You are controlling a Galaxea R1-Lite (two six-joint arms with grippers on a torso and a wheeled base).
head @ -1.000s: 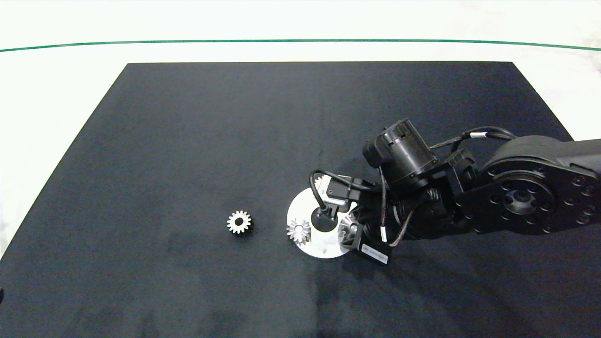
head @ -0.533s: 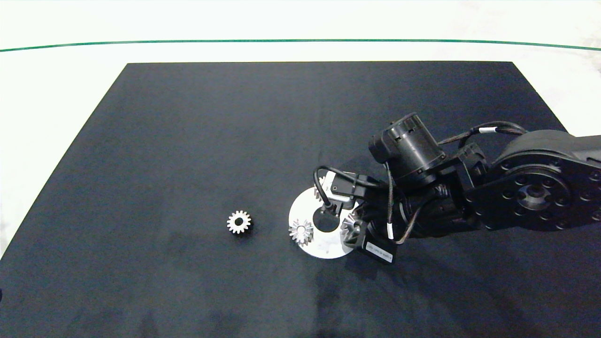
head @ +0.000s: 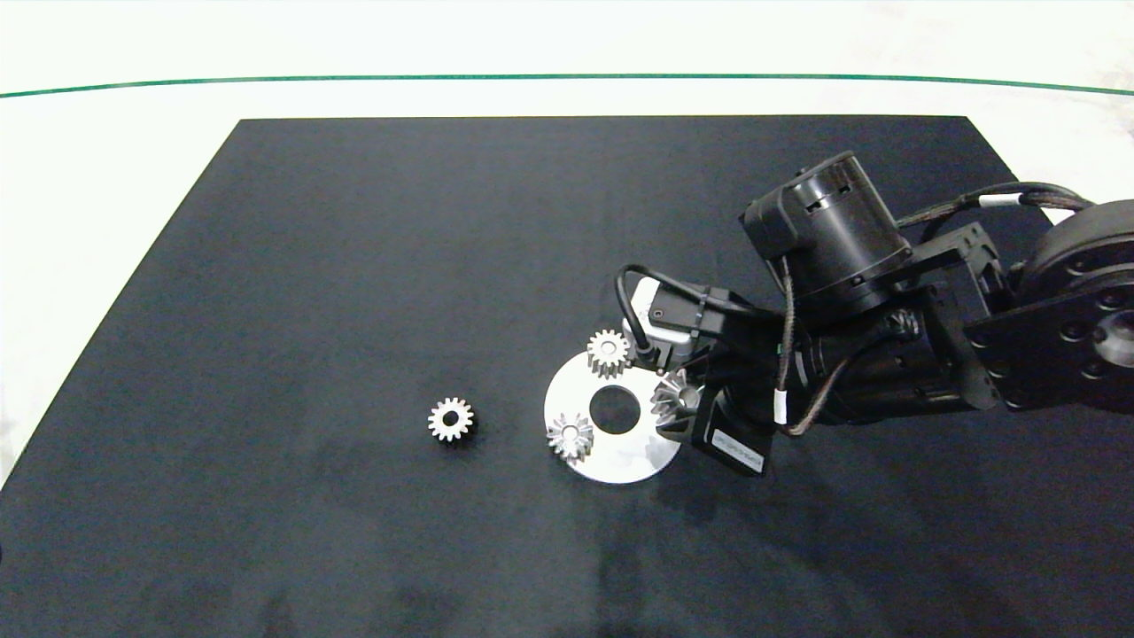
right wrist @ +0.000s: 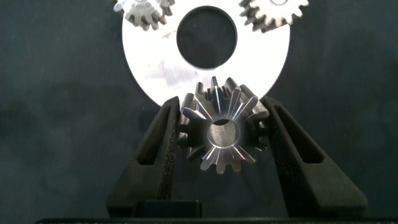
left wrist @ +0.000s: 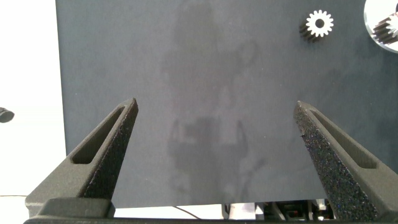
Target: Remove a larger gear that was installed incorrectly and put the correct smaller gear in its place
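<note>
Since a second ago, right gripper (right wrist: 219,138) has drawn back toward the disc's (head: 620,459) right edge, jaws clamped on the larger gear (head: 675,395), apparently lifted. Smaller gear (head: 451,419) lies on the bench (head: 354,266), left of the disc. Left gripper (left wrist: 216,135) hangs open, nothing between its jaws.

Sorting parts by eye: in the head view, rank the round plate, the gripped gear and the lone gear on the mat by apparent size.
1. Round plate
2. Larger gear in the right gripper, partly hidden
3. Smaller gear on the mat, only slightly smaller
</note>
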